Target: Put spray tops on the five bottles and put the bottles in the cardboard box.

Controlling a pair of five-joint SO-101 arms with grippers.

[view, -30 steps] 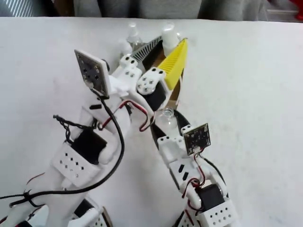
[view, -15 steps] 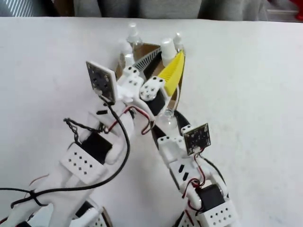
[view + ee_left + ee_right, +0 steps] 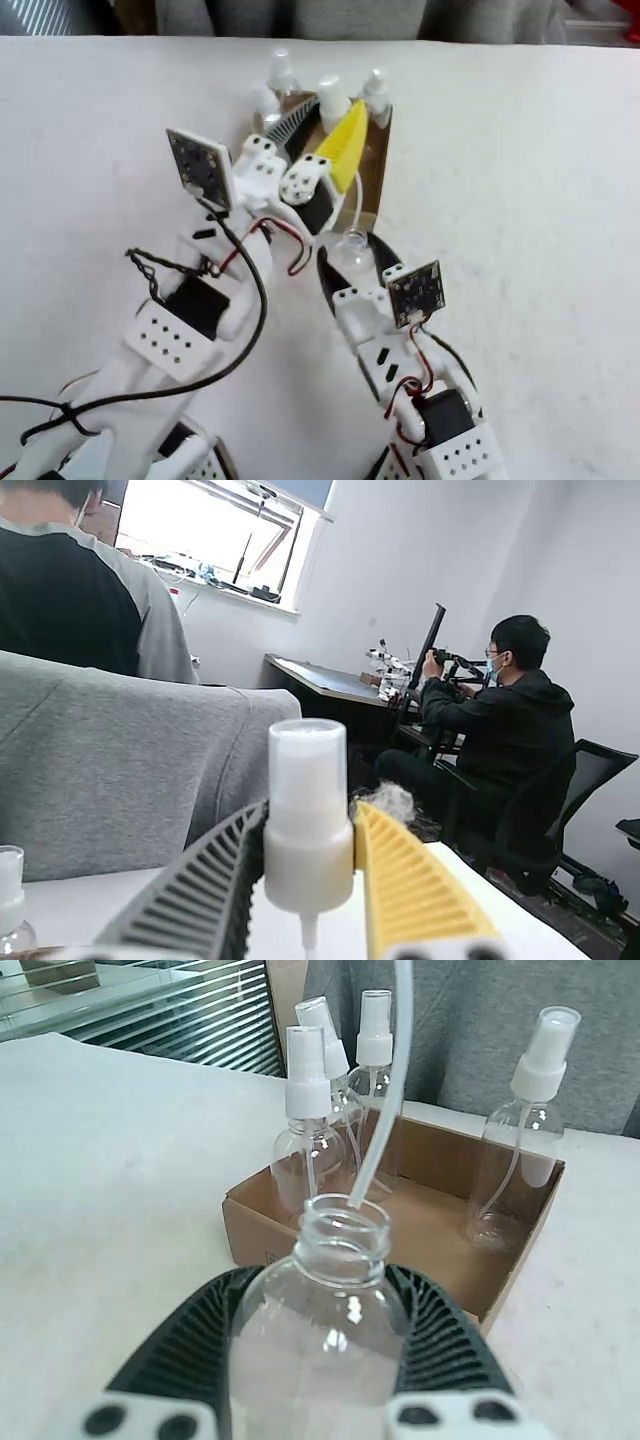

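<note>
Left gripper (image 3: 306,852) pinches the spray top (image 3: 307,780); right gripper (image 3: 322,1278) clasps the open bottle (image 3: 320,1360). The slanting dip tube (image 3: 386,1080) may snag its rim.

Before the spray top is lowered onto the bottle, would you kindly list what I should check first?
1. Spray top held upright in the left gripper: ok.
2. Open bottle clamped upright in the right gripper, neck uncapped: ok.
3. Dip tube lined up with the bottle: its tip is at the mouth's rim; whether it is inside: cannot tell.
4. Four capped bottles standing in the cardboard box: ok.
5. Bare floor left in the box for a fifth bottle: ok.
</note>
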